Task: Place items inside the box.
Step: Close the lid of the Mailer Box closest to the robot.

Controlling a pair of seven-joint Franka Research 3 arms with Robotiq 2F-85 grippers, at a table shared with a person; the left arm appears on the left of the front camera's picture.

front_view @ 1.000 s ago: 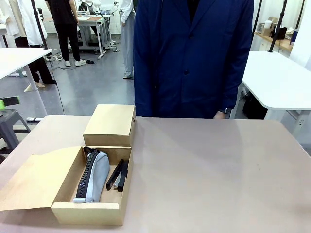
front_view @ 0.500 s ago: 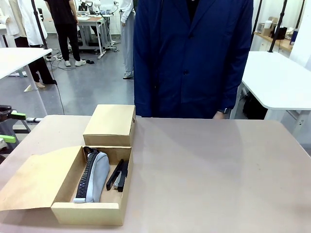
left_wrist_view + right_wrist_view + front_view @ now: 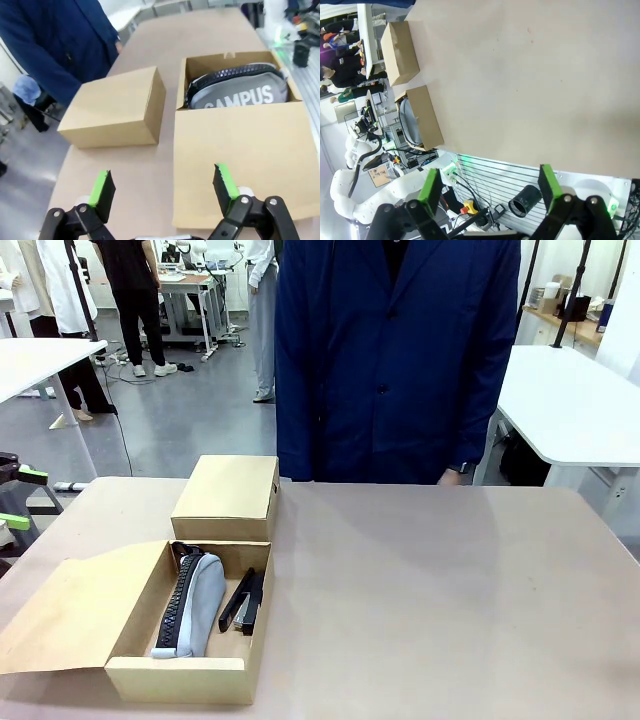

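From the front I see the open cardboard box [image 3: 175,677] near my left corner of the table [image 3: 430,590]. Inside it the grey pencil pouch [image 3: 190,605] lies lengthwise, with a black clip-like tool [image 3: 243,602] just beside it on the right. A closed box [image 3: 226,497] sits just behind the open one, and a person in a dark blue coat [image 3: 395,355] stands at the far edge.

On my left wrist camera, the left gripper [image 3: 162,187] hangs above the open box's flap, jaws wide apart and holding nothing; the pouch fills the box beyond.

On my right wrist camera, the right gripper [image 3: 487,190] is spread fully, empty, well away from the open box.
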